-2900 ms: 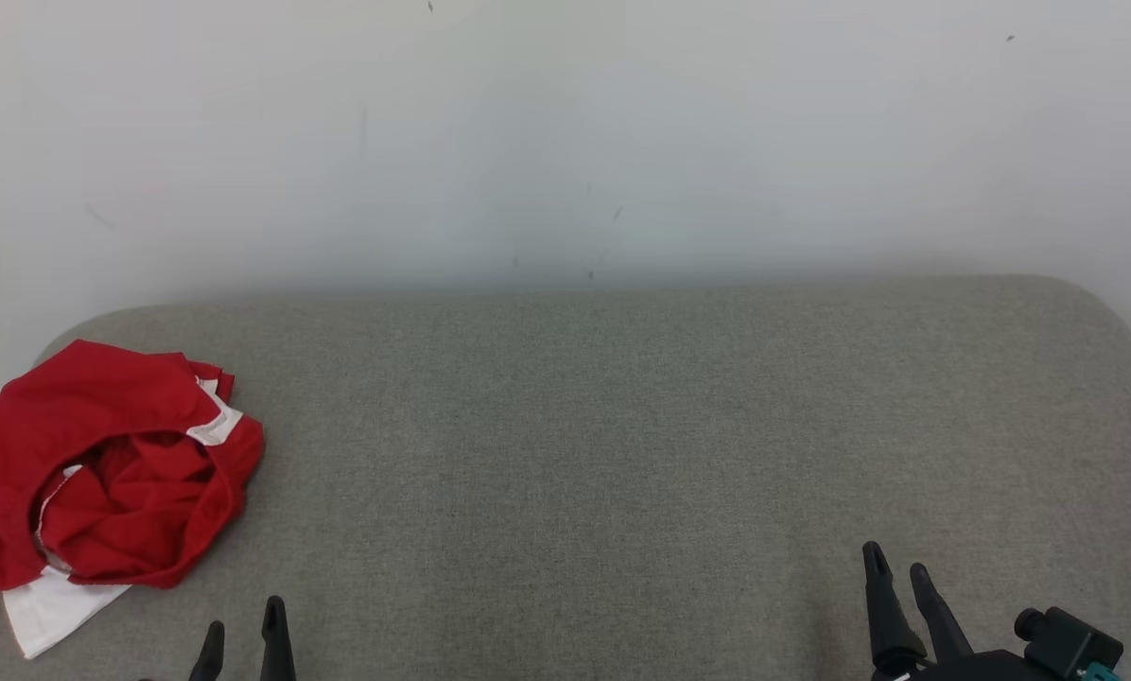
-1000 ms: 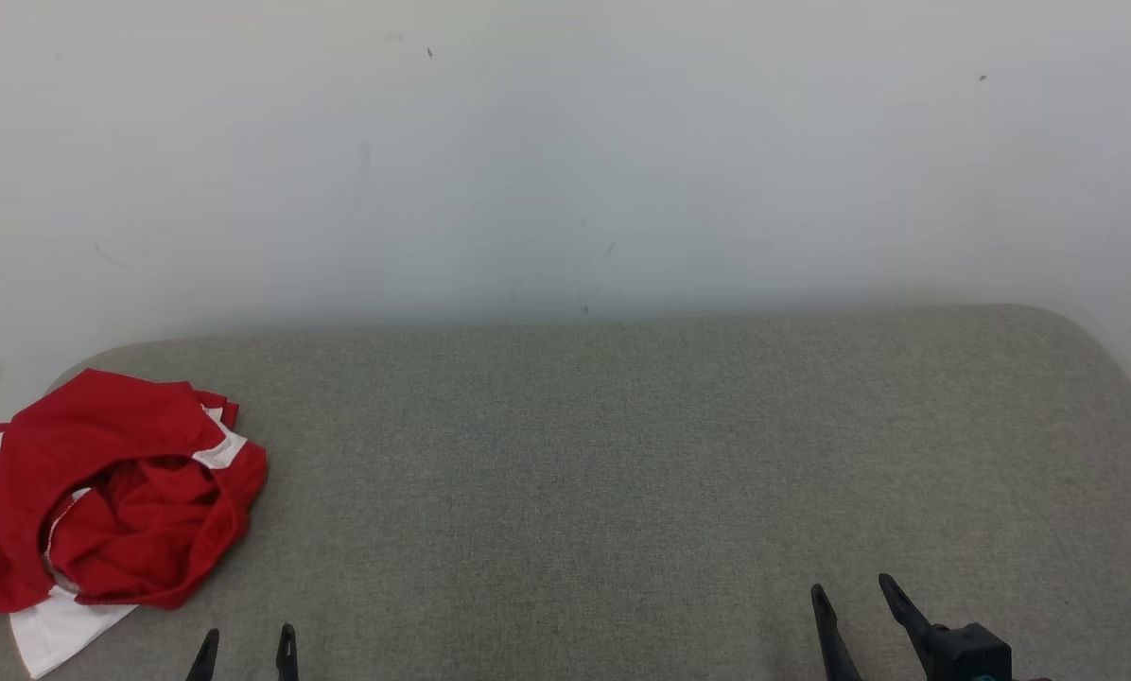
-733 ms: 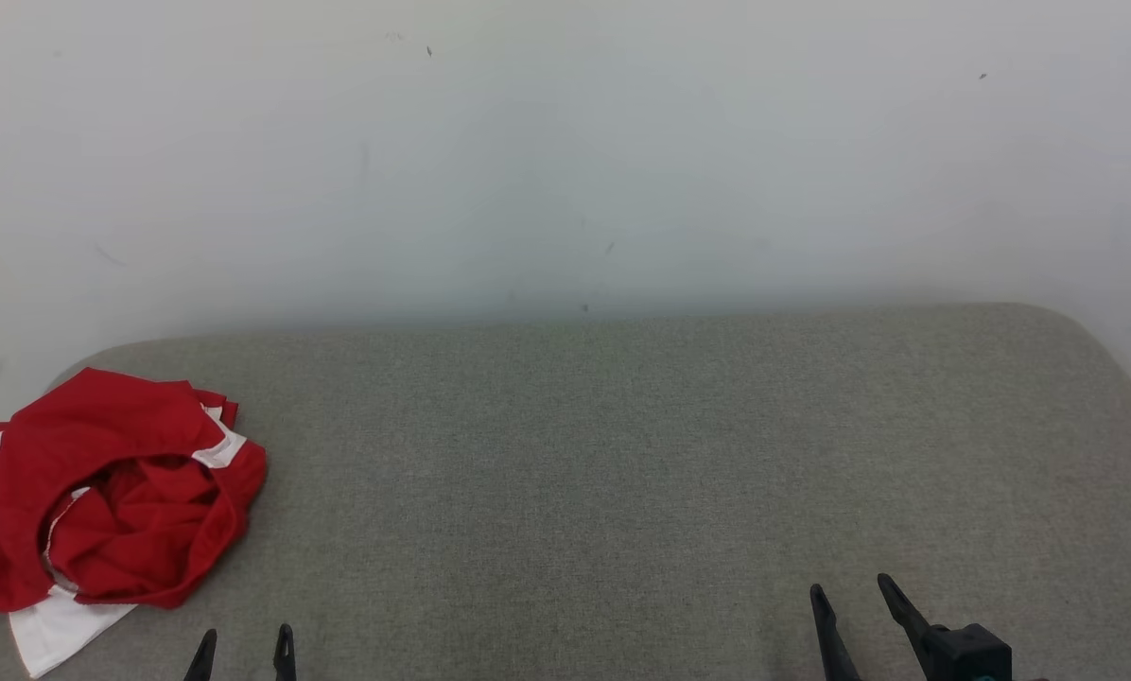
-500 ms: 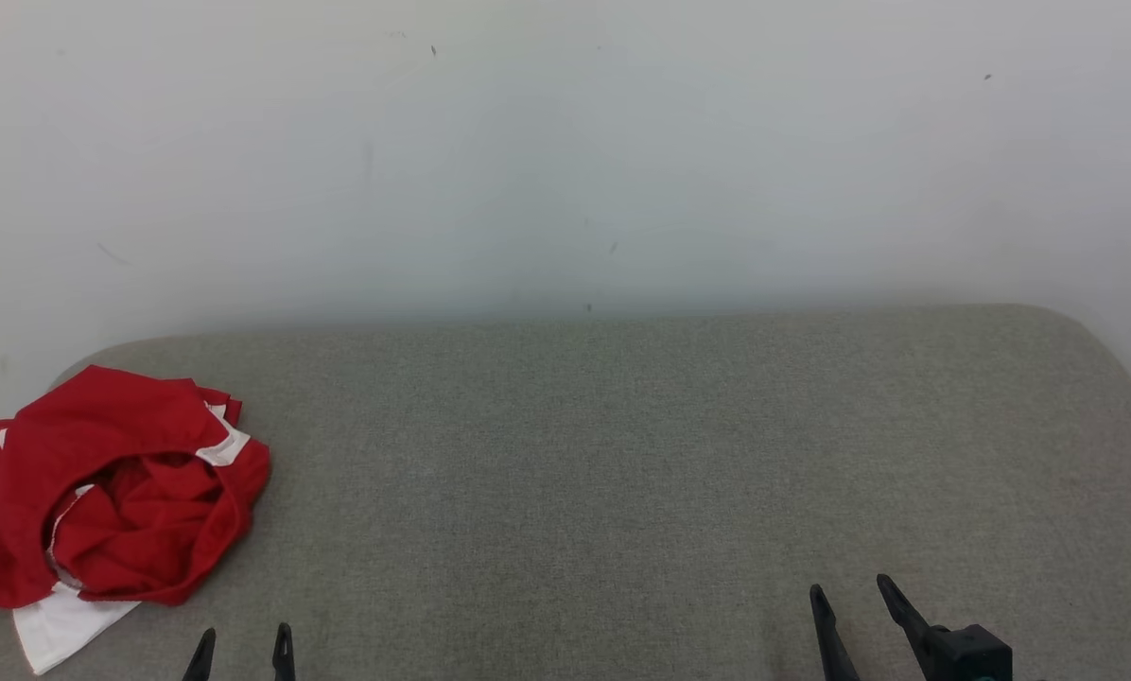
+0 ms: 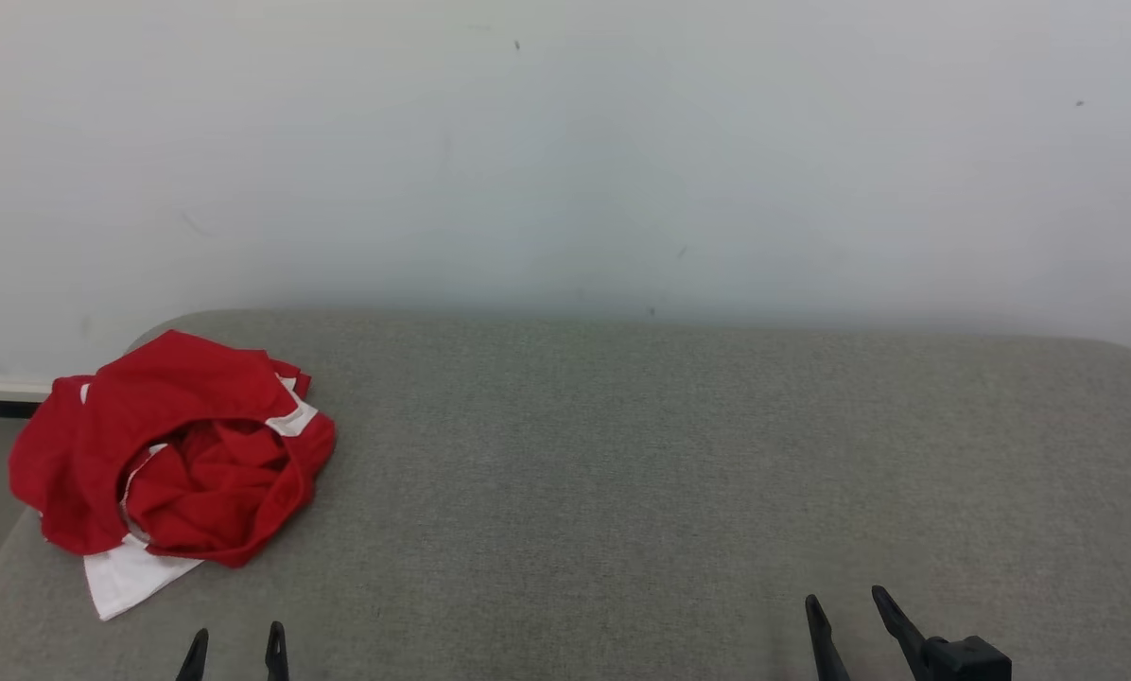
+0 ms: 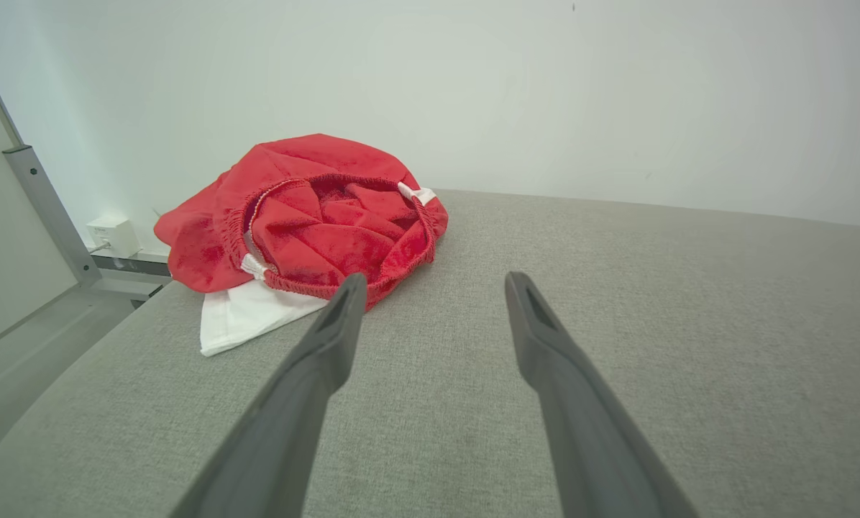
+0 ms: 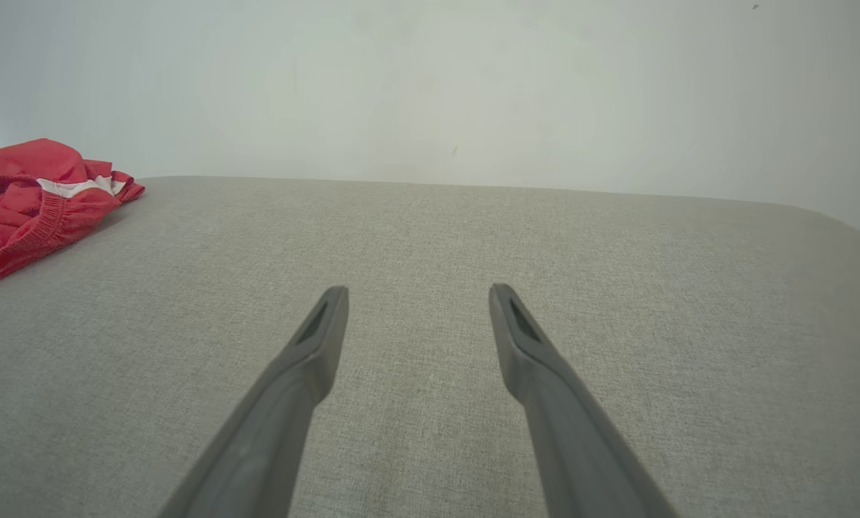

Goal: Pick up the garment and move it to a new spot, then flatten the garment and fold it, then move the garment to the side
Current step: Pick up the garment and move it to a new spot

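The crumpled red-and-white garment (image 5: 173, 454) lies at the far-left end of the grey bench (image 5: 622, 473), near the back corner, with a white panel poking out toward the front edge. It sits further right in the head view than half a second ago, and the bench's left edge now shows. The camera has turned; the heap's shape is unchanged. Near it, toward the front edge and not touching it, the fingers of the left gripper (image 5: 234, 653) stand apart and empty, as before. Well to the right, the fingers of the right gripper (image 5: 846, 629) are likewise still spread, holding nothing.
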Controlling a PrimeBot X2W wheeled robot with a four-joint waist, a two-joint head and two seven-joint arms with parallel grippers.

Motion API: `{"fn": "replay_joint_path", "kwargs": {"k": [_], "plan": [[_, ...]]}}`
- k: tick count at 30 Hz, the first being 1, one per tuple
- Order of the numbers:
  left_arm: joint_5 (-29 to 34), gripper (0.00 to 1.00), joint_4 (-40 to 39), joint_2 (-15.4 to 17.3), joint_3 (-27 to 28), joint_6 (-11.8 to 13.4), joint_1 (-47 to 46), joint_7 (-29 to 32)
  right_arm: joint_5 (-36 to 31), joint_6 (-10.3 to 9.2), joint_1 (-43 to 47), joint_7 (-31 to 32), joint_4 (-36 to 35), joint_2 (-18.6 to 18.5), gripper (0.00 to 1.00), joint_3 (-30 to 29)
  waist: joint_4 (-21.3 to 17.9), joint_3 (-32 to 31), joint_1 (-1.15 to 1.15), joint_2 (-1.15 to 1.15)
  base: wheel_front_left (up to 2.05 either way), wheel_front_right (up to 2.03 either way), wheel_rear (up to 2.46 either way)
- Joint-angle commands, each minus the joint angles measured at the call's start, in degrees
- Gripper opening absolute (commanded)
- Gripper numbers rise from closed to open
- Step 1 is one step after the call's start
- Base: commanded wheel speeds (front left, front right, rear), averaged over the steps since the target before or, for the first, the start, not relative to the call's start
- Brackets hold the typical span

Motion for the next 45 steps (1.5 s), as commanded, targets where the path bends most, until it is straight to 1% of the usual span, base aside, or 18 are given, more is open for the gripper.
{"fn": "replay_joint_path", "kwargs": {"k": [1, 14, 19, 29, 45], "plan": [[0.0, 1.0, -0.17, -0.16, 0.2, 0.2, 0.54, -0.2, 0.61, 0.19, 0.3, -0.24, 0.01, 0.07, 1.0, 0.17, 2.85, -0.21, 0.0, 0.0, 0.0, 0.0, 0.0], [0.72, 1.0, -1.19, 0.6, 1.89, 0.35, 2.4, -0.19, 3.29, 0.18, -0.23, -1.72, 1.83, 0.07, 1.0, 2.78, 15.05, -0.61, 0.0, 0.0, 0.0, 0.0, 0.0], [0.17, 1.0, -1.96, 1.01, 3.34, 0.69, 3.16, -0.2, 3.89, 0.18, -1.53, -2.38, 2.79, 0.08, 1.0, 4.91, 19.11, -0.01, 0.0, 0.0, 0.0, 0.0, 0.0], [-0.88, 1.0, -5.32, 0.18, 6.37, 2.2, 5.26, -0.19, 4.43, 0.13, -5.81, -2.63, 4.99, 0.03, 1.0, 8.9, 21.61, 2.39, 0.0, 0.0, 0.0, 0.0, 0.0], [-2.42, 1.0, -7.34, -0.56, 6.79, 3.77, 6.56, -0.19, 4.83, 0.13, -8.97, -3.57, 8.53, 0.04, 1.0, 10.72, 22.47, 3.41, 0.0, 0.0, 0.0, 0.0, 0.0]]}}
